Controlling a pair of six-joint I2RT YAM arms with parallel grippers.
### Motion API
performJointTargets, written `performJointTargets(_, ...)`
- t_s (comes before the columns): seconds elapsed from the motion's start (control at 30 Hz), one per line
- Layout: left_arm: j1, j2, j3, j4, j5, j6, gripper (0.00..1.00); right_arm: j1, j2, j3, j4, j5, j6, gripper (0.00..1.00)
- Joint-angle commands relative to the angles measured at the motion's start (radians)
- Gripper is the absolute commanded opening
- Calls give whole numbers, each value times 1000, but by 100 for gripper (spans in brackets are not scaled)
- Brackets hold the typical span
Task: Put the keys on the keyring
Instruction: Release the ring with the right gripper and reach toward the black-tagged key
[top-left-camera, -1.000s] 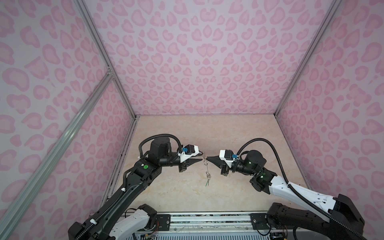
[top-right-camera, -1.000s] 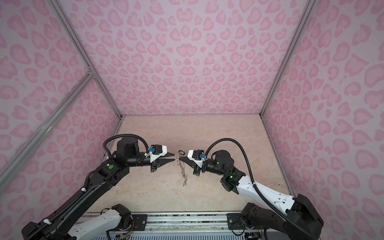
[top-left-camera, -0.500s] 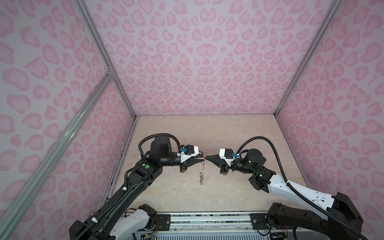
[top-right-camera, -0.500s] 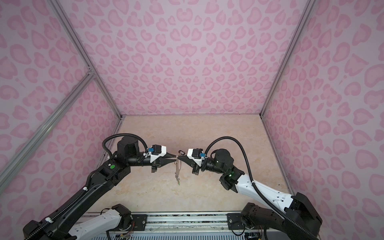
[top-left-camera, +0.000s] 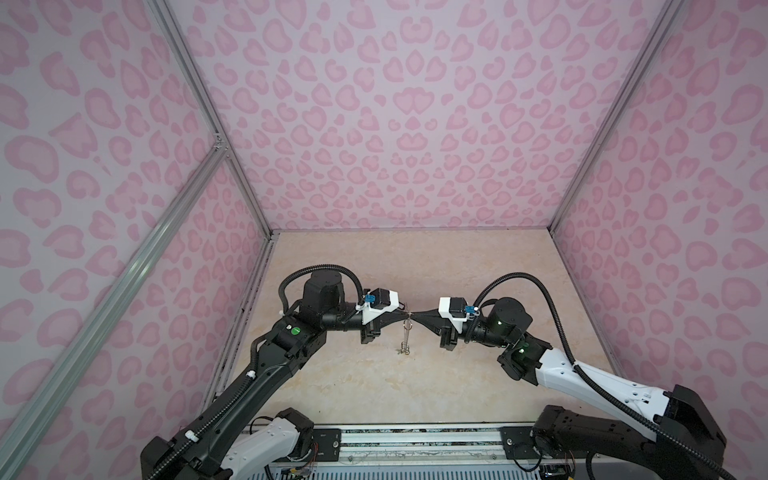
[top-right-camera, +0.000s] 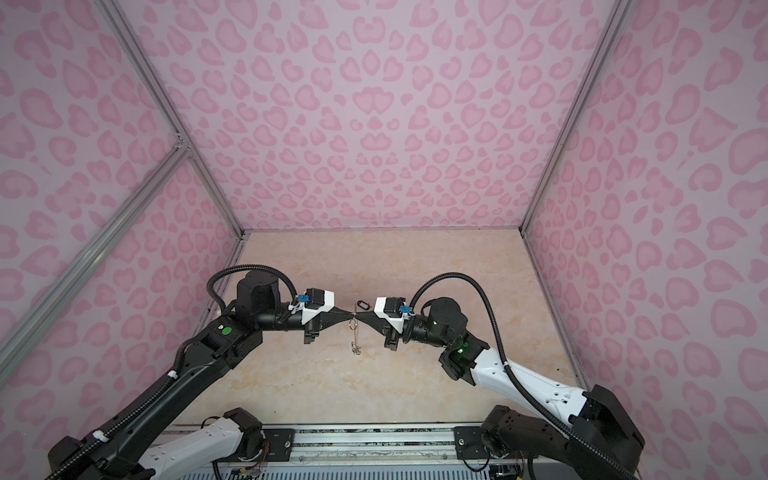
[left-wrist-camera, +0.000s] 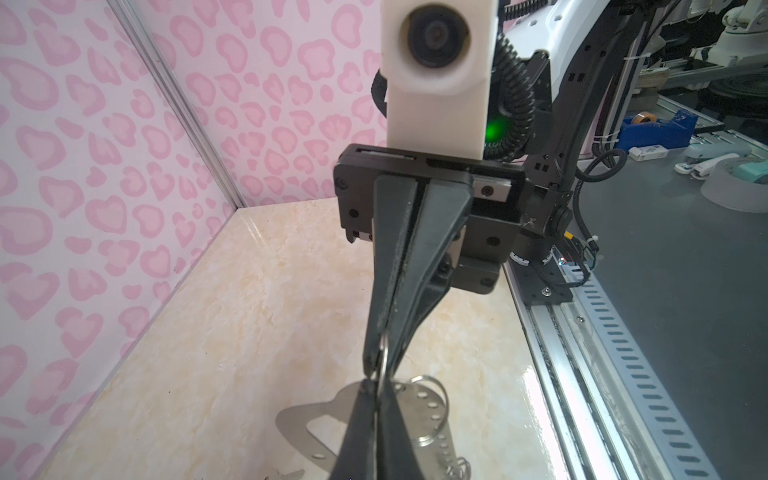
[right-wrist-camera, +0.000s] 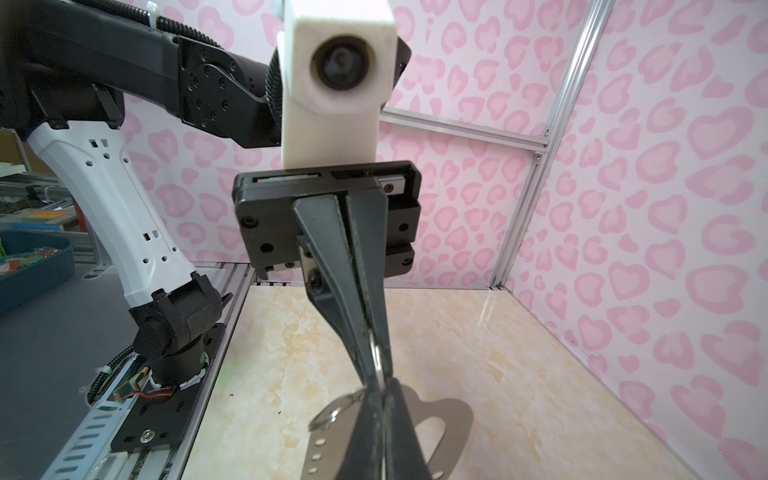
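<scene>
- Sight of the flat grey D-shaped metal keyring (top-left-camera: 406, 338) is poor in both top views: it hangs edge-on as a thin strip, its lower end too small to read.
- Both wrist views crop it at the frame edge, and fingers cover its middle.
- A small metal split ring (left-wrist-camera: 385, 353) on its upper edge sits right where the two sets of fingertips meet.
- The left fingers (left-wrist-camera: 374, 390) are pressed fully together, pinching that split ring.
- The right fingers (left-wrist-camera: 379, 360) meet them tip to tip with only a hairline gap; whether they grip the ring I cannot tell.
- A black oblong plastic tag (top-right-camera: 363, 304) lies on the pale marbled tabletop (top-right-camera: 374, 257) just behind the fingertips, its key too small to make out.
</scene>
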Motion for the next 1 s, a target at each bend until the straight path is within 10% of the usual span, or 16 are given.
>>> performJointTargets(0.0, -16, -24, 13, -9, -77, 97, 3, -2, -30, 4, -107, 103, -82, 24)
performJointTargets(0.5, -108, -99, -62, 20, -406, 533, 3, -31, -95, -15, -364, 362, -207, 31)
performJointTargets(0.97, -109, -65, -100, 136, -432, 536, 3, -88, -13, -5, -333, 289, -210, 32)
